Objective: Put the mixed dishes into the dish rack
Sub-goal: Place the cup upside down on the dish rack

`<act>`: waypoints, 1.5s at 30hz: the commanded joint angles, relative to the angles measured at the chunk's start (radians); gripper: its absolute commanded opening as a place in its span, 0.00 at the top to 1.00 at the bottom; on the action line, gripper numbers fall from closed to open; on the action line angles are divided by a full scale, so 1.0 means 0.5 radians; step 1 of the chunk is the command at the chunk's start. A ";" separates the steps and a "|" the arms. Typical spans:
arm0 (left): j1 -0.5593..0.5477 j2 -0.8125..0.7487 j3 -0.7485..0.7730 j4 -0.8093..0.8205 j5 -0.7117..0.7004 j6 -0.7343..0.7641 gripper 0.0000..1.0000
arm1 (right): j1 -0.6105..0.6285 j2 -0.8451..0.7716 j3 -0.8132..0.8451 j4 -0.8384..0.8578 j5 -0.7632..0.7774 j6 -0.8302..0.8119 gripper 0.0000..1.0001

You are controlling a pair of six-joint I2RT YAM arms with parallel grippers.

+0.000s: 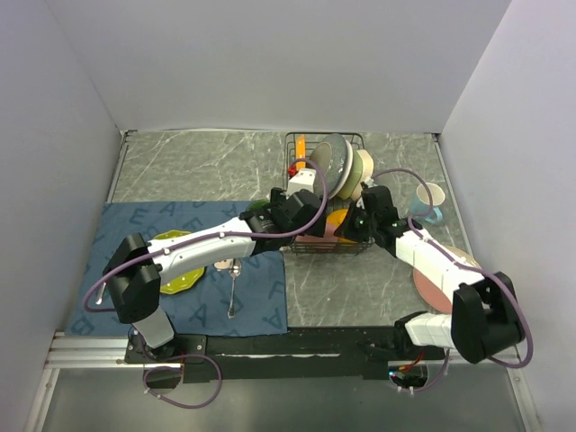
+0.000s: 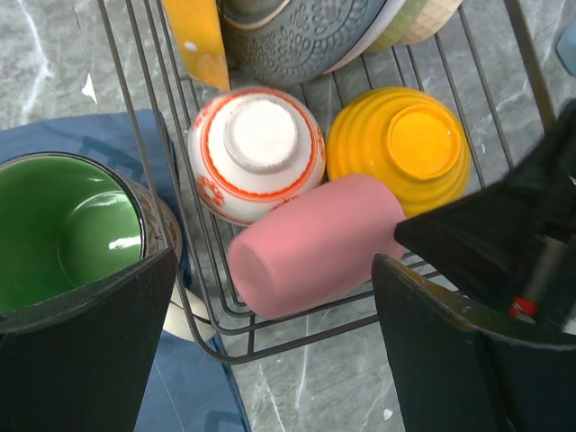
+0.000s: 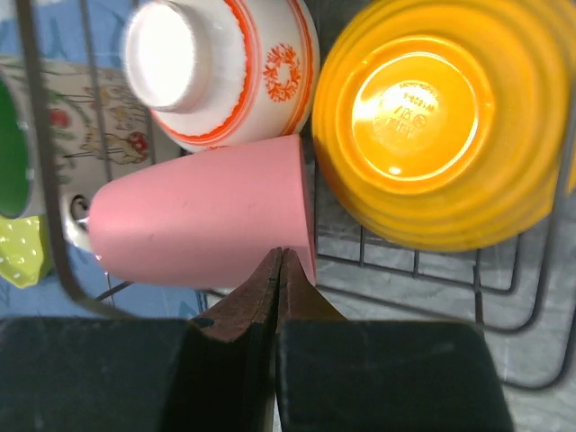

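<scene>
The black wire dish rack (image 1: 353, 245) holds upright orange, grey and cream dishes at the back. At its front, in the left wrist view, a pink cup (image 2: 315, 243) lies on its side beside an upturned red-patterned bowl (image 2: 256, 153) and an upturned orange bowl (image 2: 396, 148). My left gripper (image 2: 274, 261) is open and empty, its jaws spread wide above the pink cup and the rack's front corner. My right gripper (image 3: 282, 256) is shut, its tips against the pink cup (image 3: 198, 216) near its rim. A green-lined mug (image 2: 63, 234) stands just outside the rack's left side.
A lime-green plate (image 1: 175, 270) and a metal spoon (image 1: 234, 288) lie on the blue cloth mat (image 1: 135, 225). A pink plate (image 1: 441, 279) lies under the right arm. A pale blue cup (image 1: 432, 202) stands right of the rack. Both arms crowd the rack's front.
</scene>
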 commanded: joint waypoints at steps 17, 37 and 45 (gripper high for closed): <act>0.055 -0.088 -0.087 0.198 0.289 0.015 0.05 | 0.013 0.291 0.105 0.050 0.166 0.000 1.00; 0.200 0.185 -0.102 0.287 0.762 -0.108 0.17 | 0.013 0.275 0.056 0.068 0.182 0.024 1.00; 0.218 0.249 -0.084 0.312 0.887 -0.114 0.24 | 0.013 0.260 0.056 0.065 0.185 0.033 1.00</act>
